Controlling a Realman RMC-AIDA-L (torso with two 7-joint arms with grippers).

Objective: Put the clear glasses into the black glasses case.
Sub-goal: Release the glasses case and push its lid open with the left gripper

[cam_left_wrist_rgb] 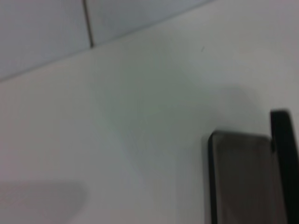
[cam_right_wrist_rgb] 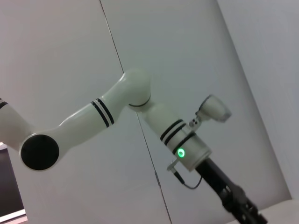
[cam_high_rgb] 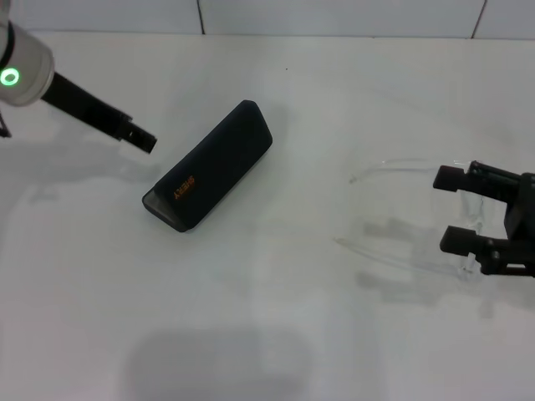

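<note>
The black glasses case lies shut and slanted on the white table left of centre, orange lettering on its lid; one end of it also shows in the left wrist view. The clear glasses rest on the table at the right, arms pointing toward the centre. My right gripper is open, raised at the right edge, with its fingers seen over the lens end of the glasses. My left gripper hovers just off the case's upper-left side, apart from it.
The white tabletop stretches bare in front of the case and glasses. A tiled wall runs along the back edge. The right wrist view shows the left arm against the wall.
</note>
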